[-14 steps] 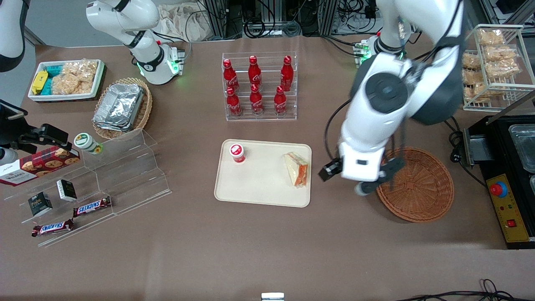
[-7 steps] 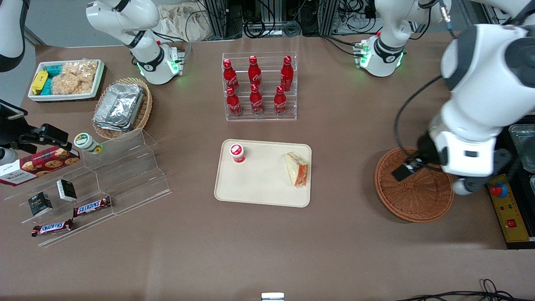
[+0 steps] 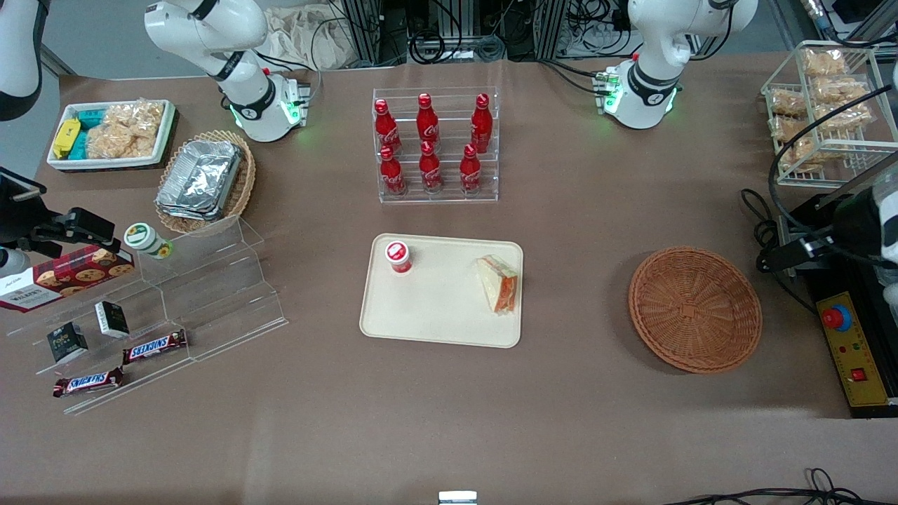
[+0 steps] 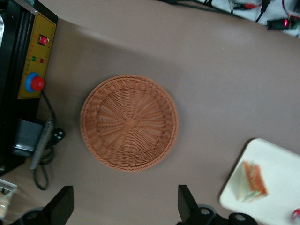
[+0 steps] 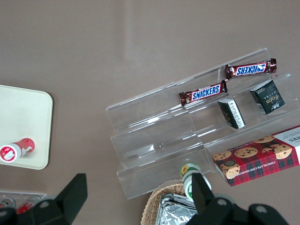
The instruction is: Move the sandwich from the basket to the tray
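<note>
I judge the placing done: the wrapped sandwich lies on the cream tray, at the edge nearest the wicker basket, which holds nothing. Also on the tray stands a small red-capped cup. My gripper hangs high above the basket with fingers spread wide, grasping nothing. Half a second ago the arm was already high; now it has pulled off toward the working arm's end. Next I'd simply park it.
</note>
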Motion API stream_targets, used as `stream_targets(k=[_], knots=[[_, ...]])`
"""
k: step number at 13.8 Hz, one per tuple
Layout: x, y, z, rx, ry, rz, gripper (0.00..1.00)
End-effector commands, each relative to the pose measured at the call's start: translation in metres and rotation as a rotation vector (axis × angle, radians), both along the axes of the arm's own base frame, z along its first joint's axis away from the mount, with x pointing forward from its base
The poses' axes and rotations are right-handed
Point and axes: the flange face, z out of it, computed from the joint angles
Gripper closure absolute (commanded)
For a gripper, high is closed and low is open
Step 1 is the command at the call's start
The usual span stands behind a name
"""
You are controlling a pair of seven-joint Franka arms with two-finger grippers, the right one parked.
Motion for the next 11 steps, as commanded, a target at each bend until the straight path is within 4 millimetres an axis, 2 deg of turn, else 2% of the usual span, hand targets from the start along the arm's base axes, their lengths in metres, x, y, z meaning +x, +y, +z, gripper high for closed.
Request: stream_targets(k=[1,2,4,8,11], knots=[[-0.036,0.016,0.004,-0.023,0.023,-0.119,0.0],[-0.046,0.025,0.003,-0.025,0.031,-0.157,0.0],[-0.065,0.031,0.0,-0.031,0.038,-0.201,0.0],[-0.082,0.036,0.003,-0.021,0.032,-0.2,0.0],[-0.082,0.036,0.009,0.036,0.034,-0.212,0.0]])
